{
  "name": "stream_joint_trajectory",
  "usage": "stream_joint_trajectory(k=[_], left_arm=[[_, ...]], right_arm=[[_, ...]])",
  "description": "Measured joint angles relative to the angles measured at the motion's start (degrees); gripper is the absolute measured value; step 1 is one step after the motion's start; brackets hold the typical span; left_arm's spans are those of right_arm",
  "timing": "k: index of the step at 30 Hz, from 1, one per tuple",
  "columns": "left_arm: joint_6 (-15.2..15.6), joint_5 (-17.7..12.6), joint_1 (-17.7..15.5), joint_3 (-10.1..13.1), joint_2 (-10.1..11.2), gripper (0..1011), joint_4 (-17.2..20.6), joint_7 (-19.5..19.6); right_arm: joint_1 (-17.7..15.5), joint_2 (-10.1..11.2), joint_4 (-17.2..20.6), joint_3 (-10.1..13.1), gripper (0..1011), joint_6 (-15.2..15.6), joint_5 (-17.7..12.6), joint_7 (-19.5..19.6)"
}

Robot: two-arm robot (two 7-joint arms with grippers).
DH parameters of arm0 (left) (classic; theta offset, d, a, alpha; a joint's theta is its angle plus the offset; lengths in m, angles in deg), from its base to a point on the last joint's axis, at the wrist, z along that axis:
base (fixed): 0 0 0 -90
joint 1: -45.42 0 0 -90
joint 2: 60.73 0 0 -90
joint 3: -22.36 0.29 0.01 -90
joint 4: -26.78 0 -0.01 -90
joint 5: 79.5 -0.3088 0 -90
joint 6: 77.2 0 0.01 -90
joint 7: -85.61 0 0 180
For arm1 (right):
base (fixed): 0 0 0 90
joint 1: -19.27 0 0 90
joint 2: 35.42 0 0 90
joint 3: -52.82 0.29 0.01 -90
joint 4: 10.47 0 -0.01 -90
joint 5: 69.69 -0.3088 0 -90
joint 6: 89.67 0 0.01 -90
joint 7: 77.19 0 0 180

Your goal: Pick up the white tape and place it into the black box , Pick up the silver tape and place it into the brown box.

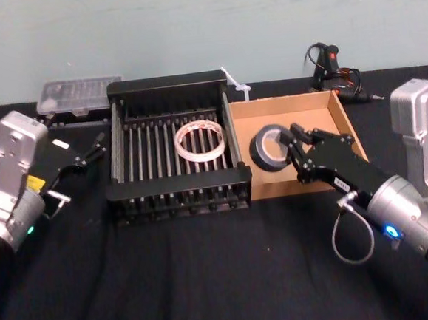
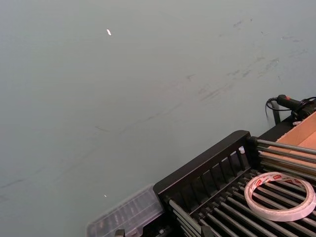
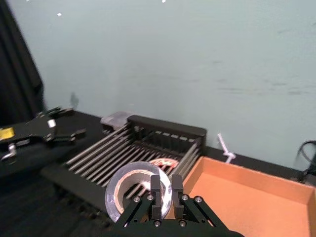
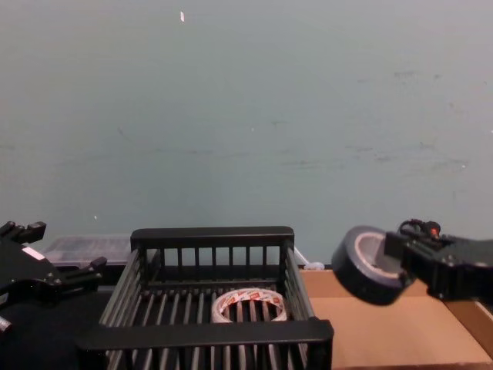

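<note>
One roll was already home: left of the black box [image 1: 175,184] the left gripper [image 1: 87,153] idled, spread and empty, while the white tape [image 1: 200,141] lay flat on its slats. Right, the right gripper [image 1: 295,148] pinched the silver tape [image 1: 267,147], held tilted above the brown box's [image 1: 310,108] left end; released there, it might roll or clip the crate rim.
</note>
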State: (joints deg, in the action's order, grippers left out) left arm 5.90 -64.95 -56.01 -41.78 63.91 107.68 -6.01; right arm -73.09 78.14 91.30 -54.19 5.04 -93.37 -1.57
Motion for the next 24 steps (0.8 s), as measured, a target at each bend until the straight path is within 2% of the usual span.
stream_joint_trajectory(k=[10,24], left_arm=[[0.0,0.0,0.0,0.0,0.0,1001,0.0,0.0],[0.0,0.0,0.0,0.0,0.0,1001,0.0,0.0]], right_arm=[[3.68,-3.26,-4.51,1.95,144,0.91,0.59,1.26],[8.53,-6.01,-11.92,2.94,144,0.67,2.82,1.48]])
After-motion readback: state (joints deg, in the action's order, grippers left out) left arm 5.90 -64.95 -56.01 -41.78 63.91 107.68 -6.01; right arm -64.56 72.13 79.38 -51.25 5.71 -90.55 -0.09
